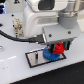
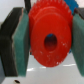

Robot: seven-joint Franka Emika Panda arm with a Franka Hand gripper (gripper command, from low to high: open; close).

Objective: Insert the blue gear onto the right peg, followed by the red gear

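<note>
While the gripper (image 1: pixel 59 48) is clamping the red gear (image 1: pixel 58 48) between its pads, it is hanging right over the blue gear (image 1: pixel 50 54), which is already sitting on the black-framed plate (image 1: pixel 34 59), evidently on the right peg, though the peg itself is hidden under the stack. Red is being held flat so its bore can drop over the peg; probably last step, just lining up and lowering. Whether red is touching blue yet, can't tell from the exterior view. Wrist view is giving what exterior isn't: the red gear (image 2: pixel 49 39) face-on, centre hole visible, teal pads (image 2: pixel 22 42) squeezing it on both sides. Exterior is giving the plate, which the wrist view isn't showing.
</note>
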